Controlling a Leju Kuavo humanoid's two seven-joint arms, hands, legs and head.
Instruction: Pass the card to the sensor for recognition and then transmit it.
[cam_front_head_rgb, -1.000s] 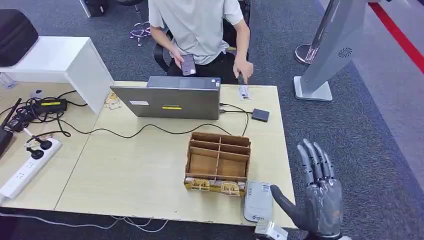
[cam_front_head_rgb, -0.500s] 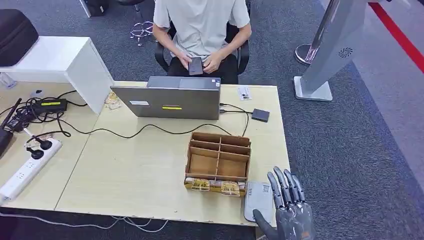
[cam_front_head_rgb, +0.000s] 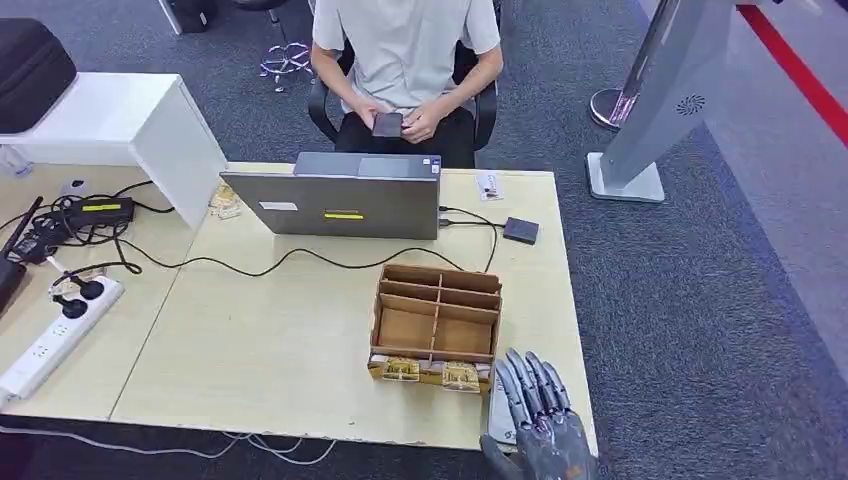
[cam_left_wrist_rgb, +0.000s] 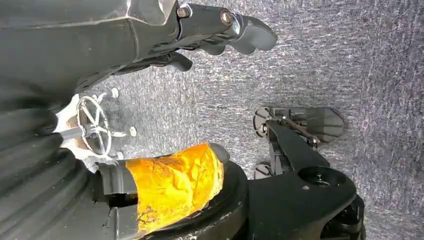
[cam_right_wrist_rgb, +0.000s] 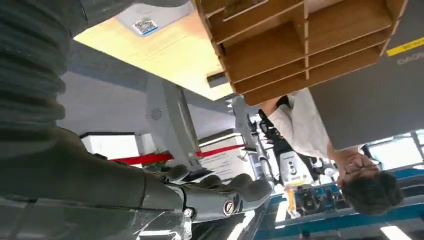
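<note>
— Start from your left side. What is that arm doing?

— My left robot hand (cam_left_wrist_rgb: 220, 30) hangs over the carpet, fingers loose and apart from the thumb, holding nothing. I judge it has no part in this step.

— And on the table (cam_front_head_rgb: 270, 340)?

— The wooden divider box (cam_front_head_rgb: 436, 325) stands just off the thumb side of my right robot hand (cam_front_head_rgb: 535, 425). Tucked against the box's near corner lies the flat pale grey piece with a QR label, which I take for the sensor (cam_right_wrist_rgb: 150, 20). It is at the table's near edge, directly under my fingers.

— Have you got a card?

— No. My right robot hand is released, fingers straight and a little spread above the sensor. I can't tell if they touch it. So I'd call this the reach for the pick-up, the very first step.

— What does the next move need?

— The cards stand in the front of the divider box, so I'd guess I must catch one by its upper edge, between thumb and fingers. Then carry it to the sensor. The person (cam_front_head_rgb: 405, 40) sits beyond it for the hand-over.
</note>
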